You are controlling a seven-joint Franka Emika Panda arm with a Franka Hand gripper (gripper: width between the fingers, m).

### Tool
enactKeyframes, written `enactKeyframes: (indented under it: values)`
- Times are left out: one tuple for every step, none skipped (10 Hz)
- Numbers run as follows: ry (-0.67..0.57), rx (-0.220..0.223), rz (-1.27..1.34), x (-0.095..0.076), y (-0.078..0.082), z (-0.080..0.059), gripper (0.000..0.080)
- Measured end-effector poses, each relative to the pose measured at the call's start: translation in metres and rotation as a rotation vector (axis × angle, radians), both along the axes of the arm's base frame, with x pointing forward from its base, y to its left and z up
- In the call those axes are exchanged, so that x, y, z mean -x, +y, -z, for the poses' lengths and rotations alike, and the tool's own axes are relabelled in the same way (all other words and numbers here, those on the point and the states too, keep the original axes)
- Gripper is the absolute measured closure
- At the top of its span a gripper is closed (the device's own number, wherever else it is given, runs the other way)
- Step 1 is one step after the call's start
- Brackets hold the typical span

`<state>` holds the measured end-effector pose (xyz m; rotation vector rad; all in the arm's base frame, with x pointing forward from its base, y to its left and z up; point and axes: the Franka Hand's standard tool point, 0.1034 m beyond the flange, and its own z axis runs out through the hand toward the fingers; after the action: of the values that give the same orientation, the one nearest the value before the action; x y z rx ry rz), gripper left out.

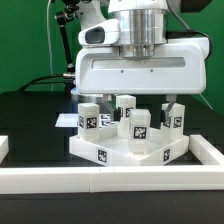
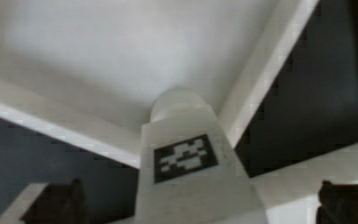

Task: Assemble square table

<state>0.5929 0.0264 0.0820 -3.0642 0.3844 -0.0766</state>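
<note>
While one square table slab lies on the black worktop just behind the long white border wall, four tagged white legs stand upright on it, one near each corner. Directly above the slab hangs the tool, its jaws spread wide and empty; in the wrist view a leg rises between the dark fingertips, untouched.

White tagged leg upright on recessed square slab, dark fingers apart
</note>
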Motion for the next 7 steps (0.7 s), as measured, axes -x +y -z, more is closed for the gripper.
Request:
enactKeyframes:
  values:
    - [-0.002,0.011,-0.053,0.0001,0.0,0.0001,0.015]
    - [-0.002,0.016,-0.087,0.0001,-0.0005,0.0001,0.015]
    - [-0.003,0.017,-0.111,0.0001,-0.0013,0.0001,0.0246]
    - [-0.003,0.017,-0.104,0.0001,-0.0012,0.0002,0.0401]
    - [-0.003,0.017,-0.104,0.0001,-0.0013,0.0002,0.0401]
    - [-0.003,0.017,-0.104,0.0001,-0.0013,0.0002,0.0511]
    - [-0.002,0.016,-0.088,0.0001,-0.0013,0.0002,0.0511]
